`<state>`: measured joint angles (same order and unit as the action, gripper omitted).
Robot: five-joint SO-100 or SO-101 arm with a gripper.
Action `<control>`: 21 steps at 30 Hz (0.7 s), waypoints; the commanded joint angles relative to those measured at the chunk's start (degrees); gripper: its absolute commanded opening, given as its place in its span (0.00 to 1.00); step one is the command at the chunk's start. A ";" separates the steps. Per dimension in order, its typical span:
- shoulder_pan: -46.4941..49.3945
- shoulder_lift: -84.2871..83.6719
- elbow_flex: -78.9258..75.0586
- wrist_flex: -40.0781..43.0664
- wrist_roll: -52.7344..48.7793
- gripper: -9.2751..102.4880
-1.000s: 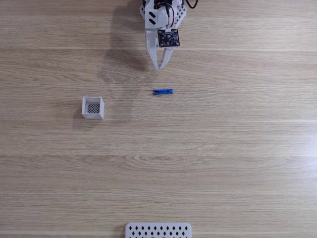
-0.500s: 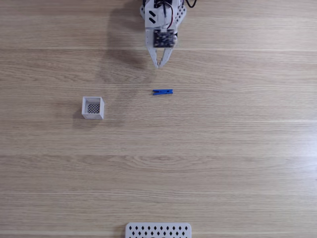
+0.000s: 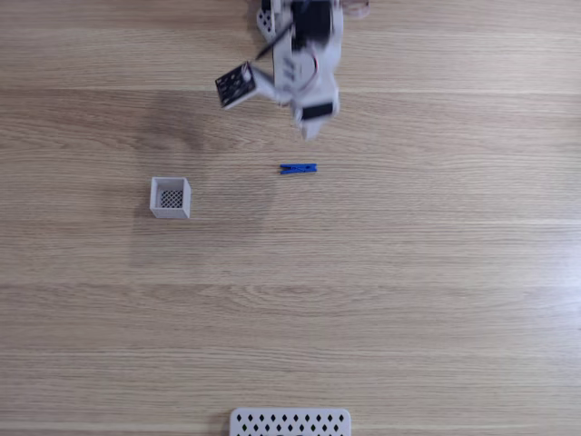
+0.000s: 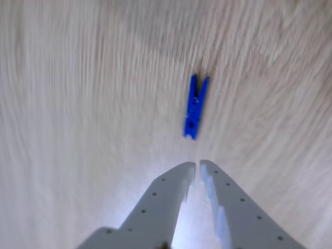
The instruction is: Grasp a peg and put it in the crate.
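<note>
The peg (image 3: 298, 169) is a thin bright blue clothespin lying flat on the wooden table, near the middle of the fixed view. The crate (image 3: 171, 197), a small white open box with a mesh floor, stands to its left, well apart. My gripper (image 3: 310, 133) hangs blurred just above the peg in the fixed view, with its camera board sticking out to the left. In the other view the peg (image 4: 195, 106) lies a short way beyond my gripper (image 4: 197, 166). The white fingers (image 4: 174, 189) are nearly together with a thin slit between them and hold nothing.
A flat white panel with diamond-shaped holes (image 3: 290, 422) lies at the bottom edge of the fixed view. The wooden table (image 3: 408, 291) is bare around the peg and between the peg and the crate.
The wrist has rolled, swinging the camera board out to the left, and the gripper tip has edged slightly toward the peg. Peg and crate have not moved.
</note>
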<state>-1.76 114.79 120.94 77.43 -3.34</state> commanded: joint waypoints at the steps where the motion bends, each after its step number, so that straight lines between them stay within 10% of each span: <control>1: 2.02 -8.70 -15.64 -0.35 11.43 0.08; 21: 2.11 -14.94 -3.78 -0.97 11.69 0.38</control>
<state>0.35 98.88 117.07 76.73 7.03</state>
